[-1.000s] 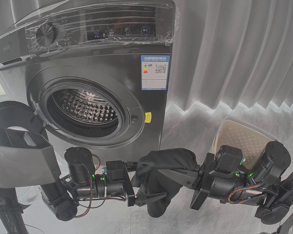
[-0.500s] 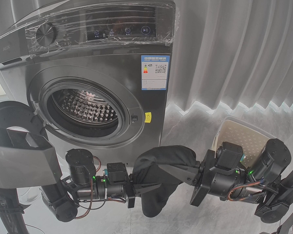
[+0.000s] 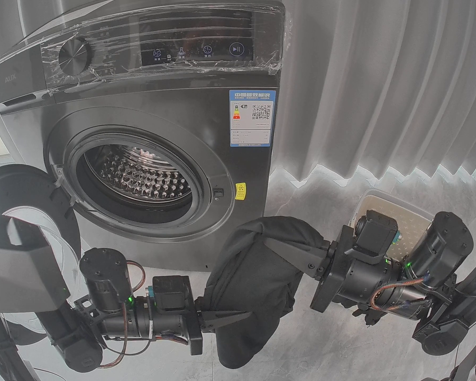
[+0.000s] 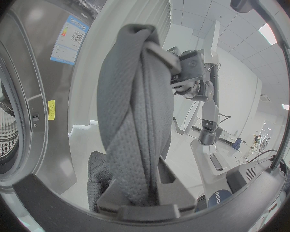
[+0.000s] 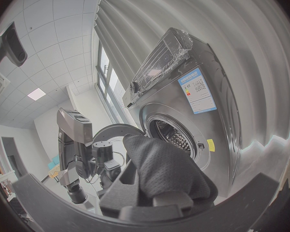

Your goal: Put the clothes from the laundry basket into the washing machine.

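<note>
A dark grey garment (image 3: pixel 256 287) hangs stretched between my two grippers, in front of the washing machine's lower right corner. My left gripper (image 3: pixel 222 316) is shut on the cloth's lower edge; the cloth (image 4: pixel 135 120) runs up from its fingers. My right gripper (image 3: pixel 288 252) is shut on the garment's upper part, which drapes over its fingers (image 5: pixel 166 171). The washing machine (image 3: pixel 158 112) stands with its round door (image 3: pixel 21 197) swung open to the left and its steel drum (image 3: pixel 137 173) bare. The white laundry basket (image 3: pixel 391 215) sits on the floor at the right, behind my right arm.
A white pleated curtain (image 3: pixel 386 75) hangs behind and to the right of the machine. The pale floor (image 3: pixel 312 202) between the machine and the basket is open. The machine's front panel (image 3: pixel 248 117) is close behind the garment.
My left gripper has moved to the left, and my right gripper has risen slightly. The garment has gone from a bunched lump to a longer, stretched sheet between them.
</note>
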Robot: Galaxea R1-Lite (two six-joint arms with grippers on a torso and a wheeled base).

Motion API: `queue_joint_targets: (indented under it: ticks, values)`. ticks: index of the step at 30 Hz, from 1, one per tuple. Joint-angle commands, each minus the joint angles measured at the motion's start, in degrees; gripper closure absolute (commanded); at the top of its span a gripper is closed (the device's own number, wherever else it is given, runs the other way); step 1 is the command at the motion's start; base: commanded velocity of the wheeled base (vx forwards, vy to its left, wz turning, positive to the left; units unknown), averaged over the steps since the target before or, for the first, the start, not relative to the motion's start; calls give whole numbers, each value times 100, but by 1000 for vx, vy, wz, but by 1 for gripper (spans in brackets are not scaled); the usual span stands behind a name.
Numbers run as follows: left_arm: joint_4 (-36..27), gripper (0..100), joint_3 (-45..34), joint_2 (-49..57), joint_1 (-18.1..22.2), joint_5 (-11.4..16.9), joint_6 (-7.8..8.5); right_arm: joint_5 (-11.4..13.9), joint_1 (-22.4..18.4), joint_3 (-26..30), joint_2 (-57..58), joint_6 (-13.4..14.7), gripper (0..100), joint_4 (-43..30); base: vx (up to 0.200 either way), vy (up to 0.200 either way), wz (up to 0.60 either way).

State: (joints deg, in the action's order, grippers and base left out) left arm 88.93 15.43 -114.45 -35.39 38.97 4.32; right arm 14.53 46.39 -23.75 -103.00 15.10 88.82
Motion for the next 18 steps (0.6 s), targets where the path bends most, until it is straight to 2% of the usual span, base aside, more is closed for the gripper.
queue_joint_targets:
  ticks: [1, 18]
  values:
    - [19, 100, -304, 555, -29, 5, 8, -3, -51, 2, -80, 45, 100, -5, 0, 0, 0]
    - [10, 100, -471, 1240, -38, 49, 25, -29, -95, 90, -607, 45, 100, 12, 0, 0, 0]
